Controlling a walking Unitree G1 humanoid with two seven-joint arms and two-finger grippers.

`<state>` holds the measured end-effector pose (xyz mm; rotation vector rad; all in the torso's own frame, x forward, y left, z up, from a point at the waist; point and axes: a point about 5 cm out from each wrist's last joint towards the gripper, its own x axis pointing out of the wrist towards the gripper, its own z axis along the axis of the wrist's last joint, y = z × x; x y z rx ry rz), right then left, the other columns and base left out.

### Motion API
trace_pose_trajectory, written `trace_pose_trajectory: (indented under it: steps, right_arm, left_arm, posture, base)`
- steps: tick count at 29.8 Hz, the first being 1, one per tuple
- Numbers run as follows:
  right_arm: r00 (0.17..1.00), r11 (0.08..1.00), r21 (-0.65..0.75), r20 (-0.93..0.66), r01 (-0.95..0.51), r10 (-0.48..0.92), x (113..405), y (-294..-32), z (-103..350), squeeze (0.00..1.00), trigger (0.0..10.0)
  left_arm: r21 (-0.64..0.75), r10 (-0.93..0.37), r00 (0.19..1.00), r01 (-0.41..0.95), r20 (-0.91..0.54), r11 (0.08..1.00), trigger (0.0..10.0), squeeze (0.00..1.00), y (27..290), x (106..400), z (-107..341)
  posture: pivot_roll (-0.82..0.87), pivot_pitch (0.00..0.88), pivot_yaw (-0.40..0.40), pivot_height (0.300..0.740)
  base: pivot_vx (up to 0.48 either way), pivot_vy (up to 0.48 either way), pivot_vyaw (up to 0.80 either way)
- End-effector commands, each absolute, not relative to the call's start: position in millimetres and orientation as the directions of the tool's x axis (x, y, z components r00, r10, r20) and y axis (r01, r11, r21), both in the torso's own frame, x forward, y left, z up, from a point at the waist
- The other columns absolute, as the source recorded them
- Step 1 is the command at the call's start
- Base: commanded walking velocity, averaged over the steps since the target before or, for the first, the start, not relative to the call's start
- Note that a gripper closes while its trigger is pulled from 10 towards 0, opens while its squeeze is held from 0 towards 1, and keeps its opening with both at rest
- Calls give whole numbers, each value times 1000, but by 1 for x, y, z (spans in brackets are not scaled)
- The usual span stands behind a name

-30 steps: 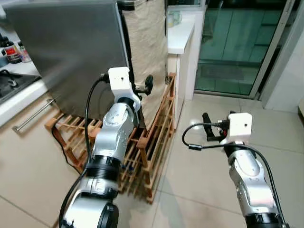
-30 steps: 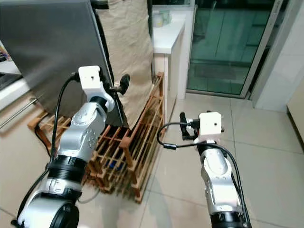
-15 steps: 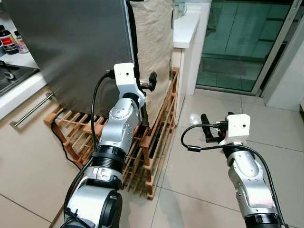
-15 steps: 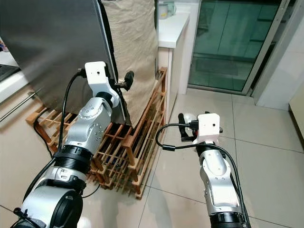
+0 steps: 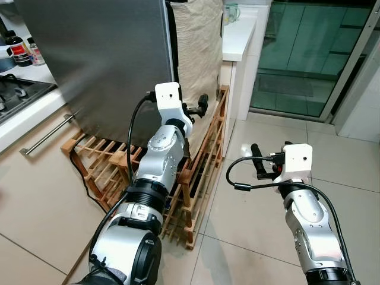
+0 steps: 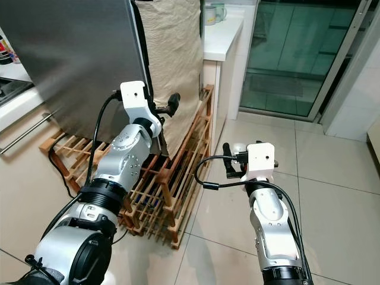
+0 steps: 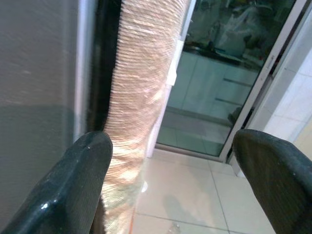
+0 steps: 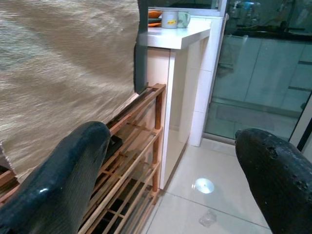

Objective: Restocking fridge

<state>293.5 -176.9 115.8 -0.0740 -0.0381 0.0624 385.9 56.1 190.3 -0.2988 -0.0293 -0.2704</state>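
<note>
Over the last second my head camera had turned slightly, so the steel fridge [image 5: 101, 59] stood a little further right in my view than it had 1 second earlier. My left gripper [image 5: 200, 107] had come up to the fridge's right-hand edge, beside the beige woven cloth [image 5: 199, 53] hanging down its side. I judged that as the approach to opening the door, with the restocking itself not yet begun.

In the left wrist view the dark seam [image 7: 103, 68] between steel and cloth ran just inside one fingertip [image 7: 73, 190], so the edge lay near my left jaws, which were wide open and held nothing. I could not tell if they touched it.

My right gripper [image 6: 227, 161] hovered over the floor tiles [image 6: 332, 202], well apart from the fridge, jaws also wide open and empty. A wooden rack [image 5: 196, 184] stood below my left arm.
</note>
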Motion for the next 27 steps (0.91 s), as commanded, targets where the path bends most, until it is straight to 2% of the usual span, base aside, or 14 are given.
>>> trace_pose_trajectory:
  steps: [1, 27]
  right_arm:
    - [997, 996, -72, 42, -58, 61, 293, -177, 118, 47, 10000]
    - [998, 996, -71, 37, -53, 56, 290, -177, 116, 47, 10000]
  left_arm:
    - [-281, -259, 962, 272, 83, 920, 10000, 0, 54, 388, 195]
    - [-261, -190, 977, 208, 94, 943, 10000, 0, 49, 397, 204]
  posture:
    - [-263, 0, 99, 740]
    - [-277, 0, 109, 740]
  base:
    - [0, 0, 0]
    - [0, 0, 0]
